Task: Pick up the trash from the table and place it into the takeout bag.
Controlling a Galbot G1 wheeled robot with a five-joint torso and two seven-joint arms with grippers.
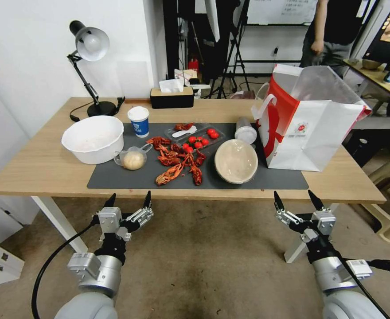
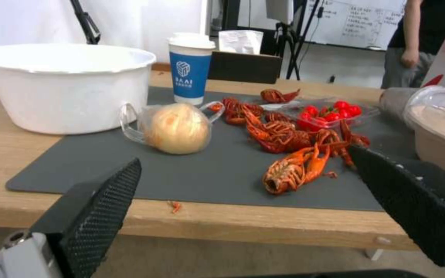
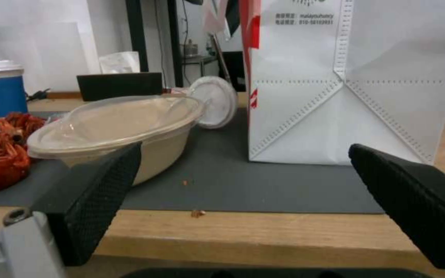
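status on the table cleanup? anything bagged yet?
No bagging visible: the takeout bag stands on the table. Both end effectors, left and right, hang open and empty before it. Bowl, paper cup, lidded cup and handled cup remain.

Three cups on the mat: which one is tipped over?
The clear white-lidded cup, lying on its side between the oval bowl and the bag. The blue cup and handled cup stand upright.
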